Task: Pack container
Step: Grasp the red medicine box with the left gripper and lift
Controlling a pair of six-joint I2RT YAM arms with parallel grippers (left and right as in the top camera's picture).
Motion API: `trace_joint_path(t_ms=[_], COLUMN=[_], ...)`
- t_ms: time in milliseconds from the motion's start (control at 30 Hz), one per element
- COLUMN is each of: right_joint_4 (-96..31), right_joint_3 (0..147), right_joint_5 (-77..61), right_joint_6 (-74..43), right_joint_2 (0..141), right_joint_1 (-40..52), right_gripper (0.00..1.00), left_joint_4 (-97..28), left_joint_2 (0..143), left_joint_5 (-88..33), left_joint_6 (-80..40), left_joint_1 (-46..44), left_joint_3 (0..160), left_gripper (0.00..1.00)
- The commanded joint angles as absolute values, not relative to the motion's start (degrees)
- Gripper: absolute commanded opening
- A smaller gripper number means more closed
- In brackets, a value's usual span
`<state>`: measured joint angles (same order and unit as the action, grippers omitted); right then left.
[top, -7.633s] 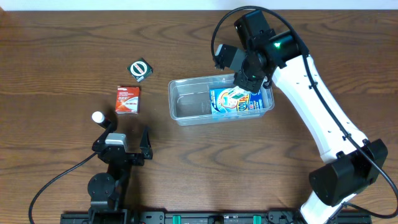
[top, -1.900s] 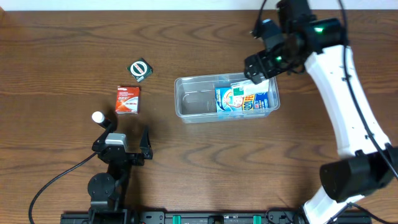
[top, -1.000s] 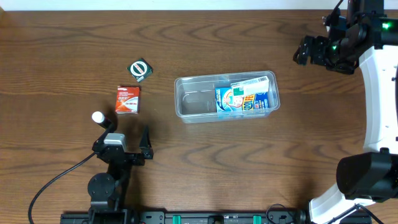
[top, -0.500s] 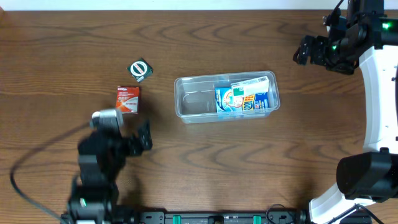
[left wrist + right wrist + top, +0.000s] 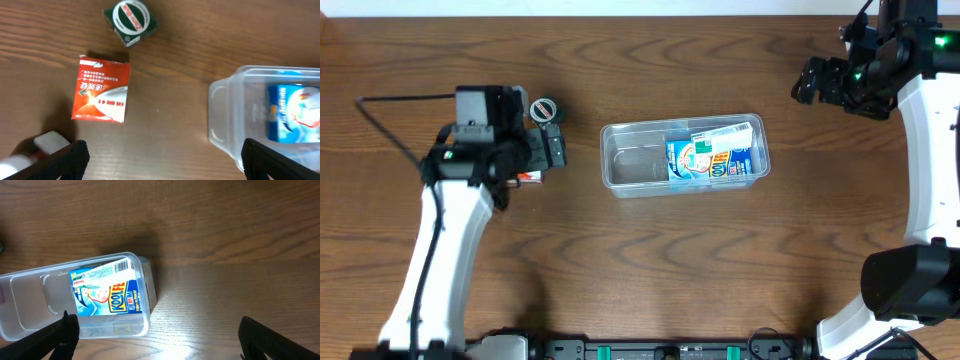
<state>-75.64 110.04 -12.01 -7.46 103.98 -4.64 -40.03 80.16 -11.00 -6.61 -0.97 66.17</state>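
The clear container [image 5: 630,165] lies mid-table with a blue printed packet [image 5: 712,155] in its right half. My left gripper [image 5: 535,160] hovers open over the wood just left of it, partly covering a red packet [image 5: 527,177]. In the left wrist view the red packet [image 5: 101,90] lies flat at left. The container's rim [image 5: 220,115] and the blue packet [image 5: 295,112] are at right, and the left gripper [image 5: 162,165] holds nothing. My right gripper [image 5: 815,85] is open and empty at the far right, well clear of the container [image 5: 30,300] and the blue packet [image 5: 102,292].
A small green box with a round white-ringed top [image 5: 544,109] sits behind the red packet; the left wrist view shows the same green box [image 5: 130,20] at top. A white object [image 5: 47,142] lies by the left finger. Bare wood spreads around the container.
My left arm has swung up from its rest at the table's front to hover over the red packet, beside the container. The right arm has moved away from the container, and its gripper has opened.
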Motion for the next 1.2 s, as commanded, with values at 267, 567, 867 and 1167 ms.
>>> trace_joint_path(t_ms=[267, 567, 867, 1167], right_joint_4=[-75.6, -75.7, -75.7, -75.7], right_joint_3=[110.7, 110.7, 110.7, 110.7], right_joint_5=[-12.3, -12.3, -12.3, -12.3], right_joint_6=[-8.3, -8.3, -8.3, -8.3], right_joint_2=[103.8, 103.8, 103.8, 103.8], right_joint_1=[-4.8, -4.8, -4.8, -4.9], right_gripper=[0.99, 0.99, 0.99, 0.99], left_joint_4=[-35.7, -33.5, -32.4, -30.1], left_joint_2=[90.2, 99.0, 104.4, 106.7], left_joint_5=[-1.6, -1.0, -0.3, -0.3], left_joint_6=[-3.0, -0.2, 0.5, 1.9], left_joint_1=[2.4, 2.6, 3.1, 5.6], left_joint_3=[67.0, 67.0, 67.0, 67.0], left_gripper=[0.98, 0.98, 0.98, 0.98])
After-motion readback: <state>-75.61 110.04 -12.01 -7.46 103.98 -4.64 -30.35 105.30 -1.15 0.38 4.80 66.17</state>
